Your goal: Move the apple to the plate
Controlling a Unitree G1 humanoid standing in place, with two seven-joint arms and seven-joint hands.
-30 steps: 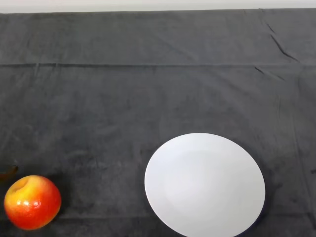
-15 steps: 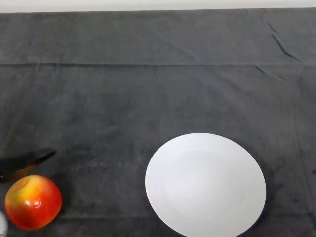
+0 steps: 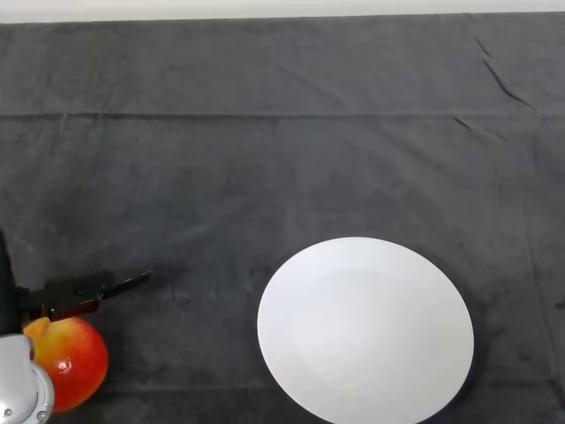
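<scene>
Near the front left corner of the table (image 3: 282, 159), which is covered with a dark cloth, sits the apple (image 3: 72, 360). It is red with a yellow patch, and it rests on the cloth. The white plate (image 3: 365, 329) lies near the front edge too, a bit right of the middle, well apart from the apple. Nothing is on the plate.

The left hand (image 3: 66, 293) comes in at the left edge, just above the apple. One black finger (image 3: 124, 283) sticks out straight toward the right, over the cloth beside the top of the apple. The fingers look straight, not curled, so the hand looks open and holds nothing. I cannot tell if it touches the apple's top. A silver-grey part of the arm (image 3: 19, 393) covers the apple's left side.

I think this is the reaching step. The apple has not been picked up yet. Next, the hand likely needs to come down around the apple, with the thumb on one side and the fingers on the other, and squeeze gently. The apple is round and smooth, so it could roll or slip away.
</scene>
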